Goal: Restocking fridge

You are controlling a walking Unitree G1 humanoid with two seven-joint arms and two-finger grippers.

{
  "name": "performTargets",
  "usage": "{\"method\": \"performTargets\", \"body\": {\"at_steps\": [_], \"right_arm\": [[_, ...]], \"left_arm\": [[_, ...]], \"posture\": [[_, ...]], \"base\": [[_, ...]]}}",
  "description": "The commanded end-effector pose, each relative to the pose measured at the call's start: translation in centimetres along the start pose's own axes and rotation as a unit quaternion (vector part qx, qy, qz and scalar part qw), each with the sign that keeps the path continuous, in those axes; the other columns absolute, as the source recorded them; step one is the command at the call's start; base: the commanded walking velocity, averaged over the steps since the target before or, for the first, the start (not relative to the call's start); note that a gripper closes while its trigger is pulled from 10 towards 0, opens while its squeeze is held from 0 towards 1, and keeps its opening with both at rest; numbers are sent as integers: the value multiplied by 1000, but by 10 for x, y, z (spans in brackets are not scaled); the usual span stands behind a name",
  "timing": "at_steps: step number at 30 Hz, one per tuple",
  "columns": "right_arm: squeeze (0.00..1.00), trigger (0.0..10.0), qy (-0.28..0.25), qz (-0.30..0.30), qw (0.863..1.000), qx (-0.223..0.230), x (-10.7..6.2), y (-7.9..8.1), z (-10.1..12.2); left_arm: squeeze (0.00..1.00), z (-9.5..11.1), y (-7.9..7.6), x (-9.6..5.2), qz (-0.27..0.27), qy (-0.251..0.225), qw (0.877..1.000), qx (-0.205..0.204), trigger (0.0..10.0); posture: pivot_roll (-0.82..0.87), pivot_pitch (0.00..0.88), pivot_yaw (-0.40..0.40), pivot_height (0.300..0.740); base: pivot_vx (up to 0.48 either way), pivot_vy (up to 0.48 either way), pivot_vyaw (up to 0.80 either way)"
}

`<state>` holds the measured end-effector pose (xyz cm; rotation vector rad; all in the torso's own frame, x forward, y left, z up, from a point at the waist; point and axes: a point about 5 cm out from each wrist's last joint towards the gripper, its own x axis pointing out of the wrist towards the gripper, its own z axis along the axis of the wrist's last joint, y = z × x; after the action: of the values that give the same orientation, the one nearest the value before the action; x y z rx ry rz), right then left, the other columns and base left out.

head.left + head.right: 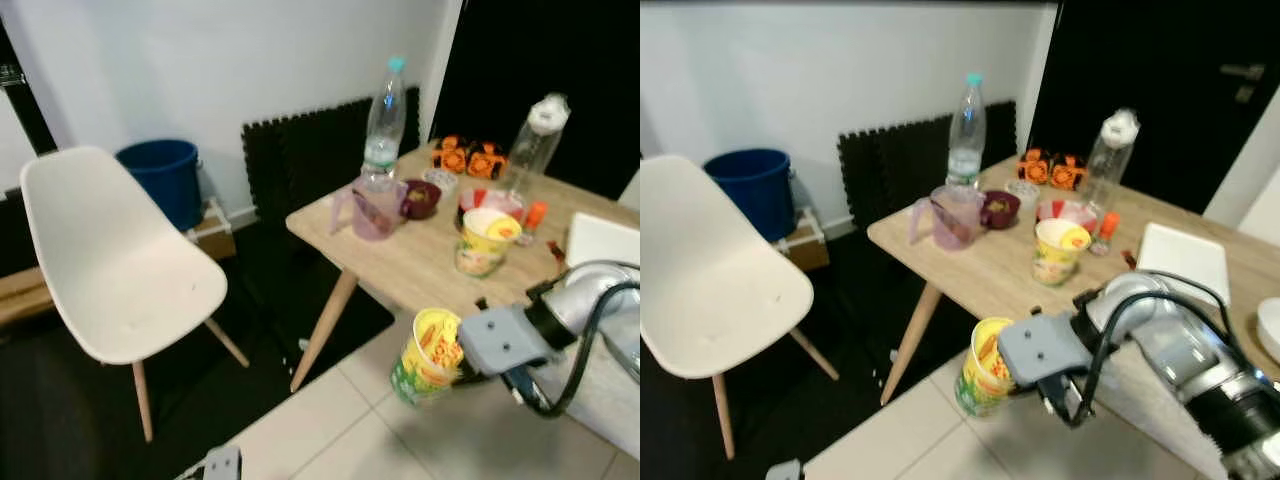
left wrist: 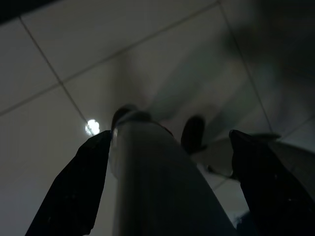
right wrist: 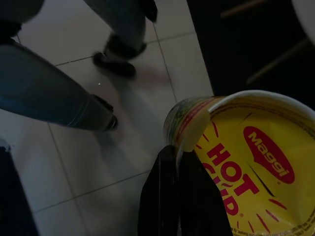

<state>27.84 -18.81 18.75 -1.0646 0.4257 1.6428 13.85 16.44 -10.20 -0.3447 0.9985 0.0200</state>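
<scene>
a white moulded plastic chair (image 1: 110, 250) on pale wooden legs stands on dark flooring, well apart from the light wooden surface (image 1: 420, 255) with its splayed wooden legs. a round blue plastic bin (image 1: 162, 178) sits by the white wall behind the chair. on the surface stand a tall clear plastic water bottle with a teal cap (image 1: 385, 118), a clear bottle with a white cap (image 1: 536, 140), a translucent purple plastic jug (image 1: 372, 208), a small dark red bowl (image 1: 421, 198), and a yellow instant noodle cup (image 1: 484, 240). the right hand (image 1: 1012, 375) is closed on the rim of a second yellow maggi hot cup noodle cup (image 3: 246, 157), held over the pale tiled floor (image 1: 910, 440) just off the surface's near edge. the left hand (image 2: 162, 182) hangs in shade above the tiles, its dark fingers (image 2: 74, 187) spread wide apart and holding nothing.
</scene>
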Motion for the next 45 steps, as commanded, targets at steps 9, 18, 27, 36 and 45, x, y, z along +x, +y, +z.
{"method": "performTargets", "body": {"at_steps": [9,18,27,36,45], "right_arm": [[0,10000,39,-22,998,36,32,6,-26],[0,10000,117,-80,975,171,88,29,-81],[0,10000,237,-182,882,363,137,95,-135],[0,10000,289,-234,786,494,170,176,-145],[0,10000,323,-234,726,561,187,226,-137]], "left_arm": [[0,-12,1,-2,5,21,1000,-7,10000],[0,-12,1,-2,5,21,1000,-6,10000],[0,-12,3,-3,7,20,1000,-8,10000],[0,-11,6,-4,9,20,1000,-4,10000],[0,-10,7,-4,10,19,1000,12,10000]], "posture": [[-77,0,-65,740],[-77,0,-65,740],[-74,0,-61,740],[-70,0,-47,740],[-65,0,-43,740]], "base": [[-276,0,0],[-271,0,0],[-263,0,0],[-262,0,0],[-141,0,0]]}}
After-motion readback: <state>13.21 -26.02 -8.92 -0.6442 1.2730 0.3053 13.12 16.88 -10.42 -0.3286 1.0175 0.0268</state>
